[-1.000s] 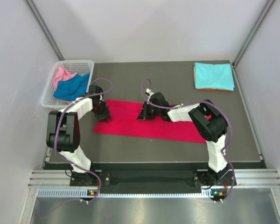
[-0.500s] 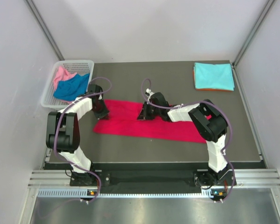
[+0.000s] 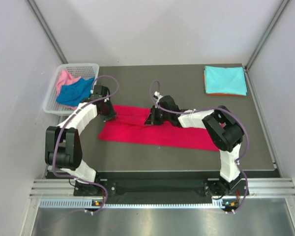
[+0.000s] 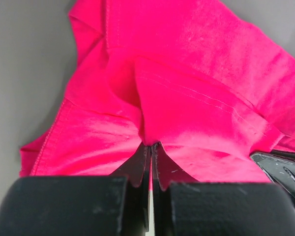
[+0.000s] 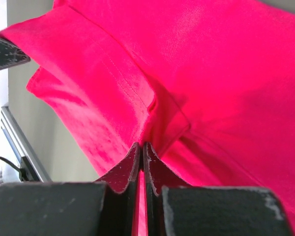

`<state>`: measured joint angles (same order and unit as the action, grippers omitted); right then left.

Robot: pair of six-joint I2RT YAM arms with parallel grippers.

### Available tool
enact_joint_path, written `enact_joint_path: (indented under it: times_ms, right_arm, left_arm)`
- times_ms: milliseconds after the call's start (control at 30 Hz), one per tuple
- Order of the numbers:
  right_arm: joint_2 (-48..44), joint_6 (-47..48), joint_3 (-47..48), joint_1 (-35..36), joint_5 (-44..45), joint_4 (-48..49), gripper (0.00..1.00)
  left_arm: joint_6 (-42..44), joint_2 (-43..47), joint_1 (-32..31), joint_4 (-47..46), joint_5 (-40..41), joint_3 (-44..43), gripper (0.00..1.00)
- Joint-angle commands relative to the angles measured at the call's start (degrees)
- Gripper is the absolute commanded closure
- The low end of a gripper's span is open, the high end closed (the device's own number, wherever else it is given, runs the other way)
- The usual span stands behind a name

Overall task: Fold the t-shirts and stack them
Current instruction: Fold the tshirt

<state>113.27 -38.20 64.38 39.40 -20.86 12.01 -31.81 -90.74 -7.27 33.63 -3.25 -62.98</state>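
Note:
The crimson red t-shirt (image 3: 152, 132) lies as a long folded band across the middle of the table. My left gripper (image 3: 107, 114) is shut on the red t-shirt's far left edge, pinching a fold of cloth (image 4: 152, 128). My right gripper (image 3: 151, 119) is shut on the middle of the shirt, with a hem fold (image 5: 152, 118) caught between its fingers. A turquoise t-shirt (image 3: 225, 79) lies folded on an orange t-shirt (image 3: 226, 93) at the far right corner. Royal blue (image 3: 74, 92) and pink (image 3: 65, 78) t-shirts lie crumpled in the basket.
The white lattice basket (image 3: 53, 101) stands at the far left, just beyond my left gripper. Dark table surface (image 3: 152, 86) shows beyond the red shirt, and the table's near edge (image 3: 157, 170) runs in front of it.
My left gripper has closed on the red shirt's far left edge and its arm has risen a little. The right gripper has stayed shut in place.

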Motion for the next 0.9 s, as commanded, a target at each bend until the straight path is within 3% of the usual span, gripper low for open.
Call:
enact_joint_path:
  times_ms: [0,600,633,767,867]
  right_arm:
    - [-3.1,-0.2,0.4,1.1,-0.5,-1.4,1.00]
    - [-0.2,0.2,-0.4,2.0,0.0,-1.2,1.00]
    - [0.0,0.3,-0.3,1.9,0.1,-1.5,0.95]
    - [-1.3,1.0,0.4,2.0,0.2,-3.9,0.76]
    - [-4.2,2.9,1.4,1.9,1.6,-8.6,0.71]
  left_arm:
    - [-0.9,1.2,-0.5,1.3,2.3,0.9,1.00]
    - [1.1,0.0,-2.5,2.3,6.8,6.0,1.00]
    - [1.3,0.3,-2.8,2.8,7.8,6.1,1.00]
    - [1.8,1.4,-3.0,5.6,10.8,3.8,0.74]
    - [2.6,1.2,-2.9,9.8,12.0,-2.5,0.69]
